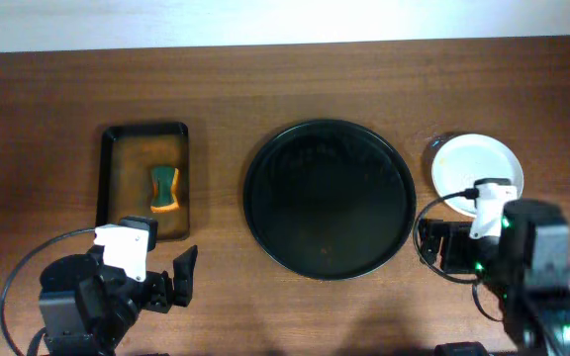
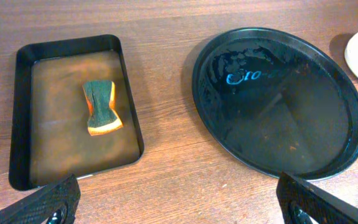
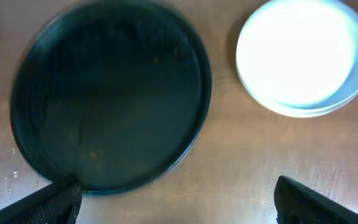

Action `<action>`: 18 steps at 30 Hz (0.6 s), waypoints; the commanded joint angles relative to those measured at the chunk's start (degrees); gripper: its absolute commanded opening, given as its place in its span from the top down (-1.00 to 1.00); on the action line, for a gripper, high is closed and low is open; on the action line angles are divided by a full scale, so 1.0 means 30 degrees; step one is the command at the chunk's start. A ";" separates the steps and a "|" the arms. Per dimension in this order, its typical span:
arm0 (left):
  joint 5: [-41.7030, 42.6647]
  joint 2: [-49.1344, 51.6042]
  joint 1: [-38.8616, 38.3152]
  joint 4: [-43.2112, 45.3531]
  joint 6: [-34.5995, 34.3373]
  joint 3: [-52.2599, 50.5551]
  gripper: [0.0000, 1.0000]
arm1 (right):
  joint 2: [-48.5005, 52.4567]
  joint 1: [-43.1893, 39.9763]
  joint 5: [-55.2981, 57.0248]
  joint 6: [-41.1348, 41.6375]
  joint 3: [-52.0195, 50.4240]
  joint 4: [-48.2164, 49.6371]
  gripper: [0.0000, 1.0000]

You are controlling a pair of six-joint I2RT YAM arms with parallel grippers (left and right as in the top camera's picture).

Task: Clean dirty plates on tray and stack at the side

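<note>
A round black tray (image 1: pixel 327 198) lies at the table's middle with no plates on it; it also shows in the left wrist view (image 2: pixel 278 99) and the right wrist view (image 3: pixel 110 99). White plates (image 1: pixel 476 165) sit stacked to the tray's right, also in the right wrist view (image 3: pixel 303 56). A green and orange sponge (image 1: pixel 164 189) lies in a black rectangular pan (image 1: pixel 112 188), also in the left wrist view (image 2: pixel 101 107). My left gripper (image 1: pixel 178 277) is open and empty near the front left. My right gripper (image 1: pixel 435 245) is open and empty, just in front of the plates.
The pan (image 2: pixel 23 124) has a brownish bottom. The tray's surface shows wet streaks. Bare wooden table lies between the pan and the tray. A white wall edge runs along the far side of the table.
</note>
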 commanded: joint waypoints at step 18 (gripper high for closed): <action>0.0007 -0.0073 0.0029 0.0080 -0.0109 -0.0189 -0.98 | -1.4557 0.0583 0.0503 -0.0882 -1.8870 2.3970 -0.97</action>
